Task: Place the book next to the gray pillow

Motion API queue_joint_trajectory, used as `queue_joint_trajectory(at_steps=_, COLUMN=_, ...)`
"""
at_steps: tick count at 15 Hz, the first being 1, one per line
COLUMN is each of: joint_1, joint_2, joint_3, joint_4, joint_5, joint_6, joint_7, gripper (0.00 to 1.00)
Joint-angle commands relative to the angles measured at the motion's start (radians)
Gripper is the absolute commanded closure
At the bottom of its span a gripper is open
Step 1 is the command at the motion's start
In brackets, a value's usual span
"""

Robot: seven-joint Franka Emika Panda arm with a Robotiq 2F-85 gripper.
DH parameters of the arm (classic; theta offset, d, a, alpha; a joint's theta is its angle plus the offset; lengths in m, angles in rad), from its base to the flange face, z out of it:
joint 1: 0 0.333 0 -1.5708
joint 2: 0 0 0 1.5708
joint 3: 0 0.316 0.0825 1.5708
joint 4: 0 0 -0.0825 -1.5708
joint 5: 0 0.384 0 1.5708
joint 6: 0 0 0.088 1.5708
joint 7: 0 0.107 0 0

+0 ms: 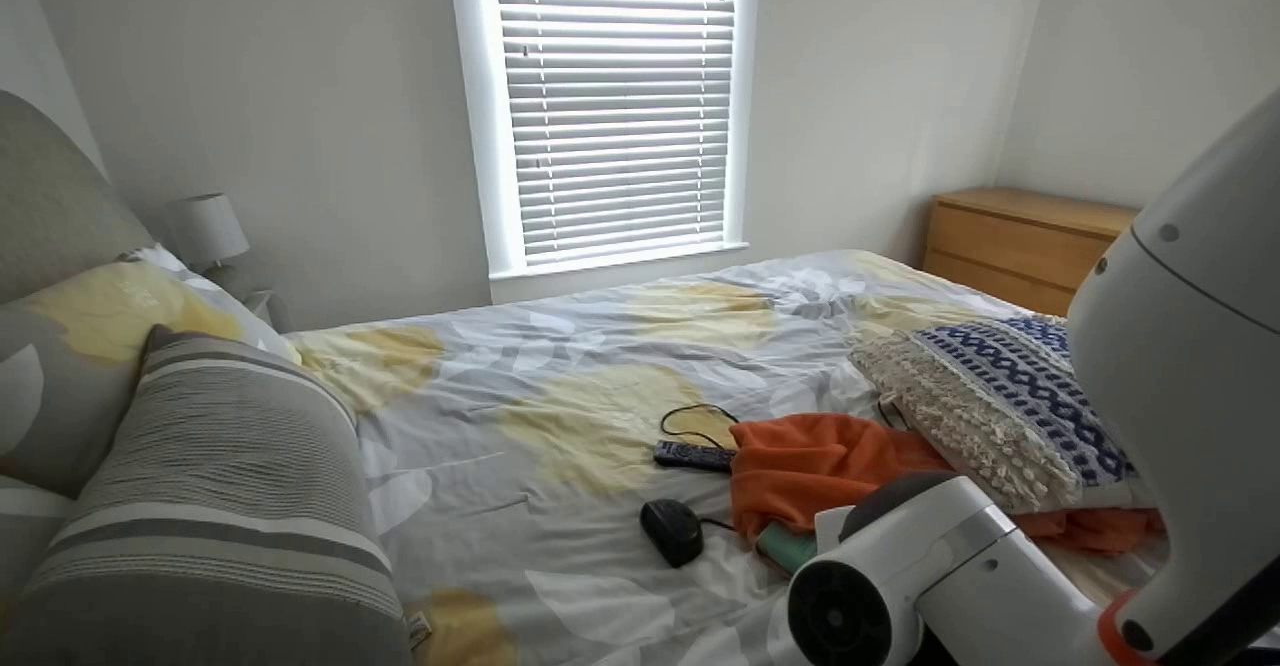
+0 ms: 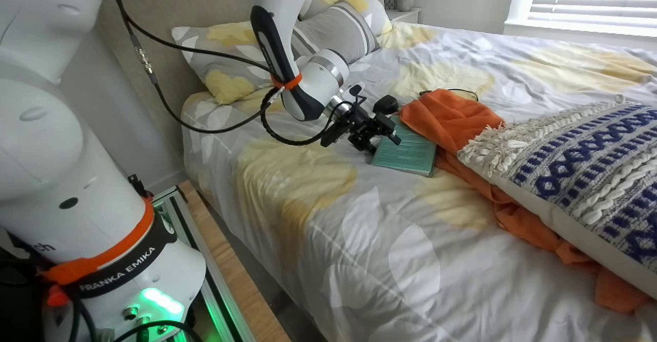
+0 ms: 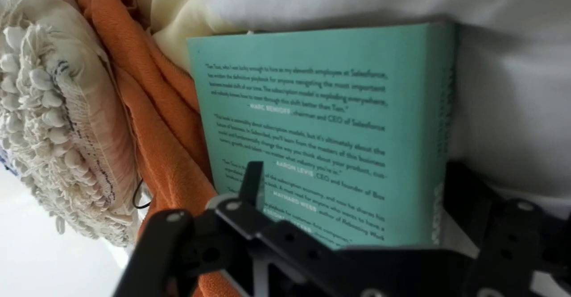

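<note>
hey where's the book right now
In an exterior view, the book lies on the bed just right of centre, with the end effector over its left edge and the orange cloth to its right.

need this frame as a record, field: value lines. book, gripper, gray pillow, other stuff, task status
book: teal-green, flat on the bed, orange cloth along one side
gripper: open, one finger over the book, the other past its edge
gray pillow: striped, against a floral pillow near the headboard
other stuff: black mouse, remote, blue-white pillow beside the orange cloth
status: not done; book and gray pillow apart
</note>
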Motion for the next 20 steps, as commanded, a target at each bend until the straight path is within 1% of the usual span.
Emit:
queue_joint_trajectory(at_steps=1, joint_1=-0.028, joint_2=0.026, joint_3=0.024, joint_4=0.004, joint_5=-0.067, joint_6=-0.057, joint_7=0.018, gripper=0.00)
queue_joint_trajectory(at_steps=4, joint_1=-0.032, joint_2=0.037, joint_3=0.032, joint_4=0.001, joint_5=-0.087, joint_6=-0.095, joint_7=0.024, gripper=0.00)
queue_joint_trajectory(at_steps=5, joint_1=-0.030, joint_2=0.042, joint_3=0.037, joint_4=0.001, joint_5=-0.095, joint_6=-0.110, joint_7=0.028, gripper=0.04)
queue_joint_trajectory(at_steps=6, joint_1=-0.030, joint_2=0.046, joint_3=0.040, joint_4=0.003, joint_5=-0.103, joint_6=-0.124, joint_7=0.030, gripper=0.26)
queue_joint_trajectory(at_steps=8, joint_1=-0.035, joint_2=0.048, joint_3=0.054, joint_4=0.000, joint_5=-0.102, joint_6=-0.145, joint_7=0.028, gripper=0.32)
queue_joint_trajectory(at_steps=9, joint_1=-0.035, joint_2=0.047, joint_3=0.058, joint_4=-0.002, joint_5=-0.101, joint_6=-0.156, joint_7=0.028, gripper=0.39)
queue_joint_trajectory(at_steps=10, joint_1=-0.036, joint_2=0.046, joint_3=0.063, joint_4=-0.004, joint_5=-0.097, joint_6=-0.165, joint_7=0.025, gripper=0.49)
queue_joint_trajectory(at_steps=14, joint_1=-0.047, joint_2=0.019, joint_3=0.075, joint_4=-0.016, joint_5=-0.084, joint_6=-0.182, joint_7=0.024, gripper=0.78)
queue_joint_trajectory(at_steps=15, joint_1=-0.051, joint_2=0.007, joint_3=0.078, joint_4=-0.022, joint_5=-0.079, joint_6=-0.189, joint_7=0.022, gripper=0.84)
queue_joint_trajectory(at_steps=20, joint_1=-0.069, joint_2=-0.097, joint_3=0.096, joint_4=-0.067, joint_5=-0.047, joint_6=-0.235, joint_7=-0.005, gripper=0.93)
